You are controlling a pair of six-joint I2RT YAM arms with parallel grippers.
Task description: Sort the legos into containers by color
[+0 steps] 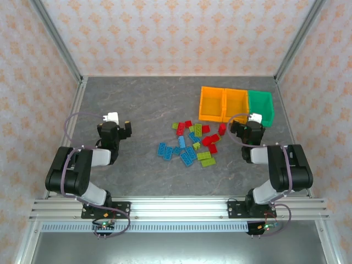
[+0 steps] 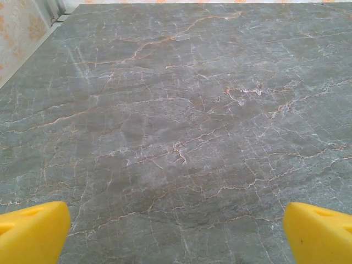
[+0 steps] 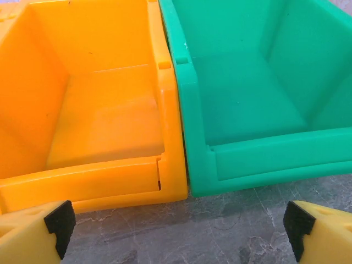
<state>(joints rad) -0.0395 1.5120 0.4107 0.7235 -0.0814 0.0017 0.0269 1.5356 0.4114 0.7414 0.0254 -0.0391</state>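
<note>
Grey marbled table (image 1: 143, 104) carries one joined row of three bins: two orange bins (image 1: 224, 103) and one green bin (image 1: 260, 104). Roughly twenty bricks (image 1: 192, 143) in blue, red and lime lie loose between the left gripper (image 1: 113, 117) and the right gripper (image 1: 254, 117), nearer the latter; per-colour counts cannot be read exactly. Both grippers stand wide apart, holding nothing. Just ahead of the right gripper sit one orange bin and the green bin.
</note>
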